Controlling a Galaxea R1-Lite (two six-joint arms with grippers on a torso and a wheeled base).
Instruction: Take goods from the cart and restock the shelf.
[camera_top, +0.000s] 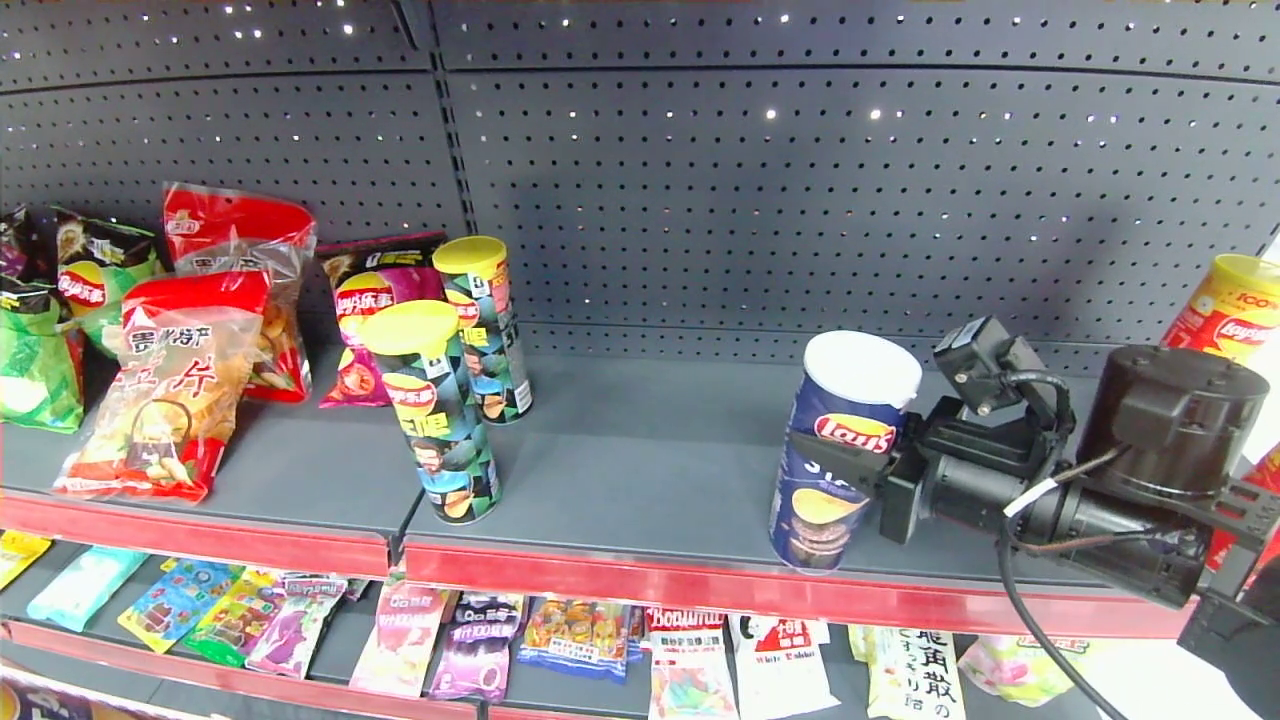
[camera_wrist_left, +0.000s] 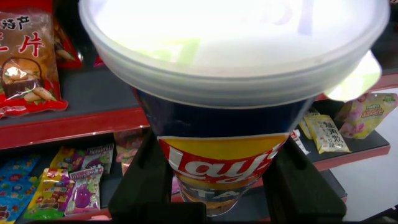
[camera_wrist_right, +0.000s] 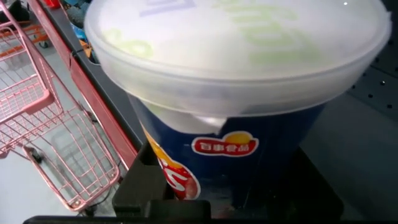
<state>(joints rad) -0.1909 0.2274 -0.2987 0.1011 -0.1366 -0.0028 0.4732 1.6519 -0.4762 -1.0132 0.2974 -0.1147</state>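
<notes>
Blue cylindrical crisp can (camera_top: 840, 440), white lid on, contents hidden, upright at the red front lip of the grey metal shelf (camera_top: 650, 450). Right gripper (camera_top: 835, 475) clamped on its side, forearm horizontal. Left gripper (camera_wrist_left: 221, 186) clamped on second blue can (camera_wrist_left: 224, 155), before the shelf.

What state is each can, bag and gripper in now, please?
Blue can: lid on, slightly tilted, at front edge of shelf.
Right gripper: jaws shut on blue can.
Second blue can: lid on, held.
Left gripper: jaws shut on second blue can.
Front yellow-lidded can: upright, lid on.
Front red bag: sealed, leaning.
</notes>
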